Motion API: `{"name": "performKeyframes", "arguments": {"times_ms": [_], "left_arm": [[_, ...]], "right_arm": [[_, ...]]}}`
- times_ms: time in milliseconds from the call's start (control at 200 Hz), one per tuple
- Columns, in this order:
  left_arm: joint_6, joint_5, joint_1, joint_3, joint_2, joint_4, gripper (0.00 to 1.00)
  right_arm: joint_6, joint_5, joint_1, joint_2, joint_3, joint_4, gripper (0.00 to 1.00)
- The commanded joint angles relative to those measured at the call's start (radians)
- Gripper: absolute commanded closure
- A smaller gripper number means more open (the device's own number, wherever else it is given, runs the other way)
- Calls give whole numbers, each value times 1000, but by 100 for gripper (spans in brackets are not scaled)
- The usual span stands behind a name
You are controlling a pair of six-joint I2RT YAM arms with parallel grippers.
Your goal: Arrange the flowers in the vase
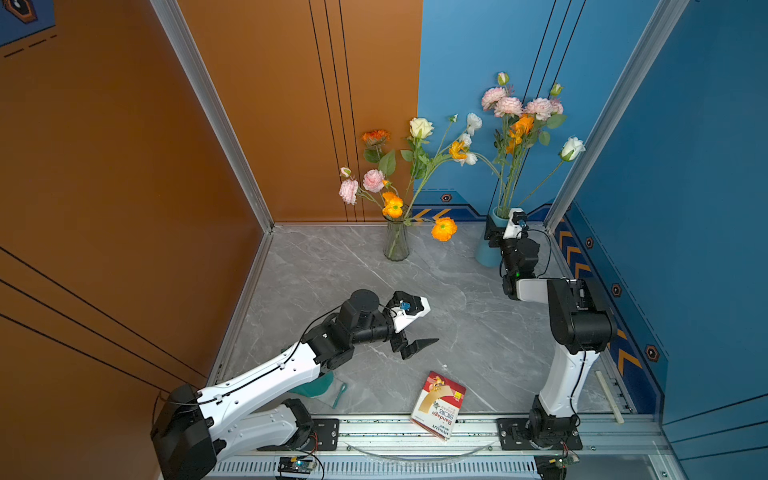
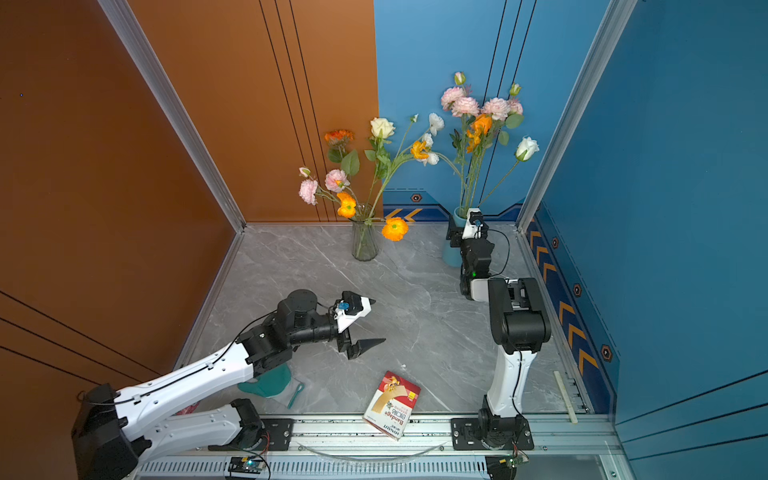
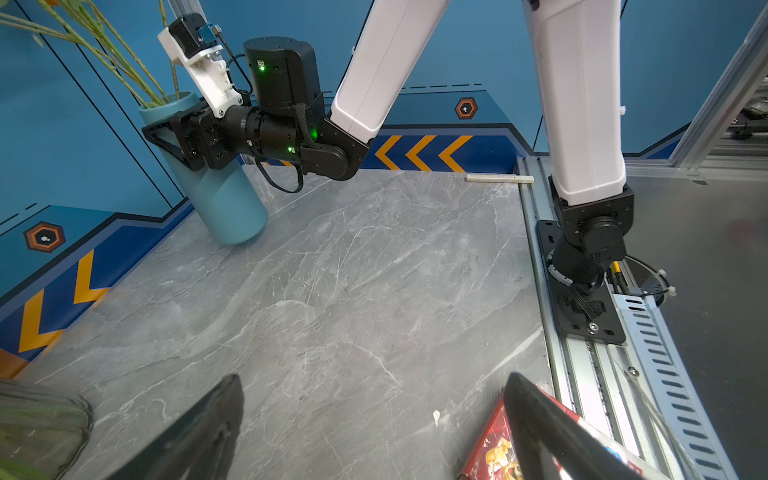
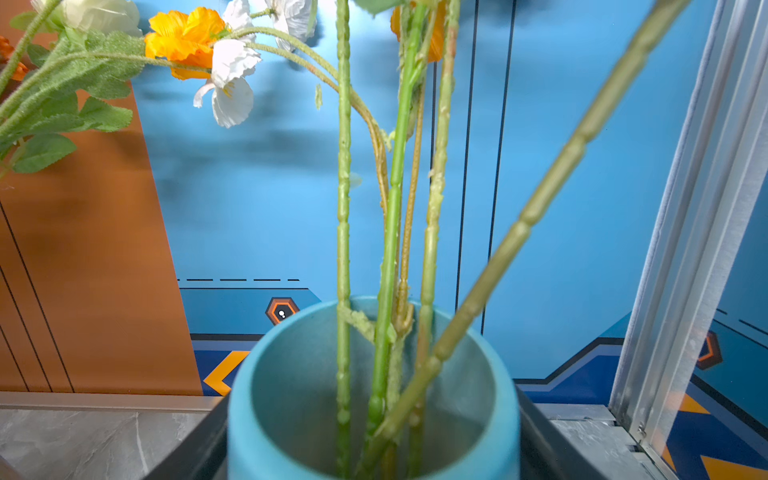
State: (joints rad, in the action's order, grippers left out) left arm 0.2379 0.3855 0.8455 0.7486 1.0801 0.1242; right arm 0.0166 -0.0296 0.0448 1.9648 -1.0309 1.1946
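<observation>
The right gripper (image 1: pixel 493 232) clasped the tall matte-blue cylindrical vase (image 4: pixel 299 386) between its fingers, probably to steady it under its long green-stemmed artificial flowers (image 1: pixel 519 120). More pink, orange and cream blooms stood in the clear glass vase (image 1: pixel 396 245) nearby. The left gripper (image 3: pixel 374 378) hung over the grey marble-patterned tabletop (image 3: pixel 332 270), fingers wide and empty, seemingly ready to take a stem.

From where I stand this is a robotics lab cell: a grey marble-look tabletop (image 1: pixel 457 299) boxed in by printed orange and blue panels on aluminium posts (image 1: pixel 214 112). Along its front edge runs an aluminium rail (image 1: pixel 374 434) with arm bases (image 1: pixel 540 432) bolted on and a bare circuit board (image 1: pixel 293 463) just below.
</observation>
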Motion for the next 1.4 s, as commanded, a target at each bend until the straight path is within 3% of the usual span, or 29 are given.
{"name": "performKeyframes", "arguments": {"times_ms": [0, 375, 606, 766, 1071, 1396], "left_arm": [[-18, -13, 3, -25, -21, 13, 2], [-15, -13, 1, -46, -36, 16, 2], [-12, -9, -3, -50, -45, 19, 2], [-11, 2, -8, -49, -48, 23, 2], [-10, 12, -16, -61, -82, 22, 2], [-3, 16, -20, -58, -88, 27, 2]], "right_arm": [[2, 12, 12, -41, 4, 224, 62], [-50, 50, 57, -9, 31, 224, 62], [-69, 64, 74, -4, 64, 225, 56], [-60, 90, 72, -10, 97, 225, 49], [-39, 125, 75, -15, 150, 225, 15], [-39, 166, 85, -35, 220, 224, 1]]}}
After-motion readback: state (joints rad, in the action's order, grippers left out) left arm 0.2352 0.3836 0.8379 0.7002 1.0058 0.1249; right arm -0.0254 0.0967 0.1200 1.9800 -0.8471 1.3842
